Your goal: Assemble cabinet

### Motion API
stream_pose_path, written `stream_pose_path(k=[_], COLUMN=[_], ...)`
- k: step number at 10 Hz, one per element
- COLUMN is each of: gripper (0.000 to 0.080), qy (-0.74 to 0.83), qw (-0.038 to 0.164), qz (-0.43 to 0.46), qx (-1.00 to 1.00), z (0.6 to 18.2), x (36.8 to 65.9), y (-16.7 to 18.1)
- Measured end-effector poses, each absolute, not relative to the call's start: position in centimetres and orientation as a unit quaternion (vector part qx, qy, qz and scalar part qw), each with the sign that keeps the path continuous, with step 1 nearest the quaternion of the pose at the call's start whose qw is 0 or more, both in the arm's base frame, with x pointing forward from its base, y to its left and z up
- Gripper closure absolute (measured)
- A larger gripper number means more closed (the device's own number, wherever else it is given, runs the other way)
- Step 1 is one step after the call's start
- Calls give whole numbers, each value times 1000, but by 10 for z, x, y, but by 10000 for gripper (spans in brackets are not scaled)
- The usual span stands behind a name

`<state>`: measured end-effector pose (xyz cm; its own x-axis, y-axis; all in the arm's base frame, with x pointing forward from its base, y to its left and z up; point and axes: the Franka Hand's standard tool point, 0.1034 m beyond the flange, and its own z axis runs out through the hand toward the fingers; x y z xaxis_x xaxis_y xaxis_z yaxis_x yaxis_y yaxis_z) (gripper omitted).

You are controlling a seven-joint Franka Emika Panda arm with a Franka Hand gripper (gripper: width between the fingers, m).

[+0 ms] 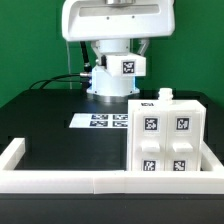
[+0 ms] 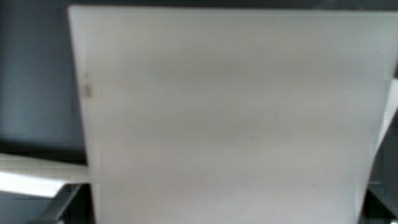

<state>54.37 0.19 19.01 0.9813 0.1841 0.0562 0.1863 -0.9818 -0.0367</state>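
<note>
The white cabinet body [image 1: 165,140] stands at the exterior view's right, against the low white border frame. Its front shows four black-and-white tags. A small white knob-like piece [image 1: 165,96] sits on its top. My gripper [image 1: 120,48] hangs high above the back of the table. It is shut on a white cabinet piece [image 1: 126,66] that bears one tag. In the wrist view this white piece [image 2: 231,110] fills almost the whole picture, blurred. It sits between my dark fingertips [image 2: 61,205] at my gripper [image 2: 228,214].
The marker board [image 1: 98,120] lies flat on the black table, left of the cabinet body. The low white border frame [image 1: 60,180] runs along the front and left edges. The arm's base [image 1: 103,86] stands at the back, with black cables beside it.
</note>
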Motion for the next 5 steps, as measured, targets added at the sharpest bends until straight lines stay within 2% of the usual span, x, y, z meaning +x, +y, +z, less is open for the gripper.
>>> stream_pose_path(k=[2,3,5], gripper=[239,239,239], qy=[-92,-100,-99], qw=[27,30,30], qz=[-23,-26,-24], qx=[-995,-994,-994], z=[194,186,184], x=[575,590,589], y=[27,35,34])
